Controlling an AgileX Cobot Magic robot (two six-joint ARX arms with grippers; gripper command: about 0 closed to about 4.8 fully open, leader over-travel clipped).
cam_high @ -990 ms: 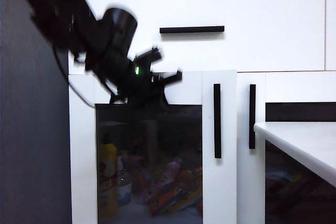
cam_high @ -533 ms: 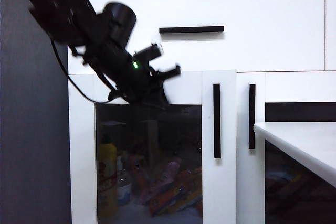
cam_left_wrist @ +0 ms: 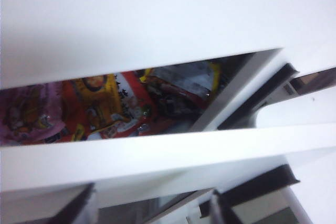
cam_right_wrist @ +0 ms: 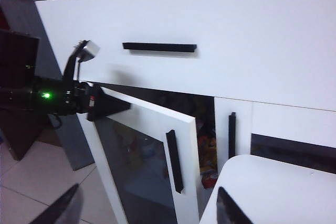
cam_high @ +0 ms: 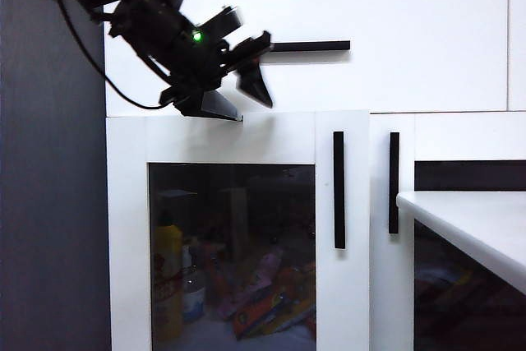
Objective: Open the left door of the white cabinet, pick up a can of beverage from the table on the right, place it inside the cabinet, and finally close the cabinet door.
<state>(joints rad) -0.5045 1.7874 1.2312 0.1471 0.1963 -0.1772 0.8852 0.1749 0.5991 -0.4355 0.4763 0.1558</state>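
Exterior view: left gripper (cam_high: 238, 103) sits at the top edge of the left door (cam_high: 238, 232) of the white cabinet (cam_high: 394, 55), jaws spread, nothing between them. Table (cam_high: 472, 223) juts in beside the cabinet's right door.
Left wrist view: door top rail (cam_left_wrist: 157, 153) stands off the cabinet; snack packets (cam_left_wrist: 100, 106) visible through the gap.
Right wrist view: left door ajar; right gripper (cam_right_wrist: 144, 205) is near the table edge, fingers wide apart, empty.
Can of beverage: not visible in any view.
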